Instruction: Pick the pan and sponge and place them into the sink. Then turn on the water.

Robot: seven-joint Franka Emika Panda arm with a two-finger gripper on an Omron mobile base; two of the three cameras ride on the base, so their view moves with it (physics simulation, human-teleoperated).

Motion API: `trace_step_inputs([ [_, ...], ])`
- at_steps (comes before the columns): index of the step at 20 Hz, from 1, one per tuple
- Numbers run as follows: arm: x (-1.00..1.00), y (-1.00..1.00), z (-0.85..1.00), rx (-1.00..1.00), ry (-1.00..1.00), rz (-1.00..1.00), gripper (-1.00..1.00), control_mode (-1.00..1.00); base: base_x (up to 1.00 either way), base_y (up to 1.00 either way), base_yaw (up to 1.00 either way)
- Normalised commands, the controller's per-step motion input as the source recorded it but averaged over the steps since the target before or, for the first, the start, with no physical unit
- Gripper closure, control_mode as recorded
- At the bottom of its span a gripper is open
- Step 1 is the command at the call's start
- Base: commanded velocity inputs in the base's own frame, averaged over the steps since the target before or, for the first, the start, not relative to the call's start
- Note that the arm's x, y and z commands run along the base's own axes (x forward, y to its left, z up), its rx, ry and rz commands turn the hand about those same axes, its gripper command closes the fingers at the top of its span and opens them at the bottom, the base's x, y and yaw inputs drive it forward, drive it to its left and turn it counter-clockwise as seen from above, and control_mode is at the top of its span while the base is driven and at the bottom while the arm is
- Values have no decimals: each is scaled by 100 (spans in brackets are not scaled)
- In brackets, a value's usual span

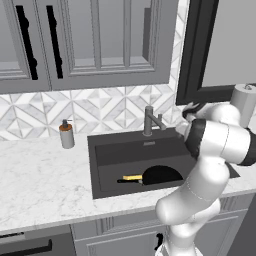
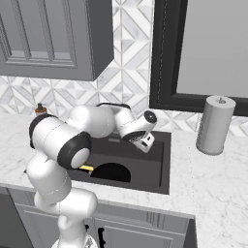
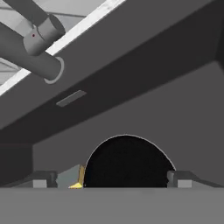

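The gripper (image 3: 112,178) is wide open and holds nothing. In the hand view its two dark finger tips (image 3: 43,179) stand far apart at the bottom of the frame, one at the left and one at the right. In the right base view the gripper (image 2: 144,140) hangs over the sink (image 2: 162,169), near the middle of the frame, and points down toward the basin.

Between the finger tips in the hand view sits the pan (image 3: 127,162), a round black shape at the bottom middle. The sponge (image 3: 72,177) lies just beside the pan on its left, grey on top with a bit of yellow showing at its edge. Both are down inside the sink.

In the left base view the pan (image 1: 162,175) lies at the front of the dark basin (image 1: 107,170), a little below the middle of the frame. The yellow sponge (image 1: 132,177) lies right beside the pan, at its left edge. In the right base view the pan (image 2: 112,173) shows as a black half circle at the front of the sink.

The faucet (image 1: 150,121) stands behind the sink, in the middle of the left base view. In the hand view the faucet (image 3: 33,50) is at the upper left. I see no water coming out of it.

A soap bottle (image 1: 66,134) with an orange top stands on the white counter (image 1: 45,180) at the left of the left base view. A paper towel roll (image 2: 215,125) stands on the counter at the right of the right base view.
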Motion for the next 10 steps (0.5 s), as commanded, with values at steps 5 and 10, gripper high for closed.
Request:
trace_step_inputs([
  [5,26,0,17,3,-21,-6,-100,-100,0,0,0],
  [10,1,0,4,3,-2,0,-100,-100,0,0,0],
])
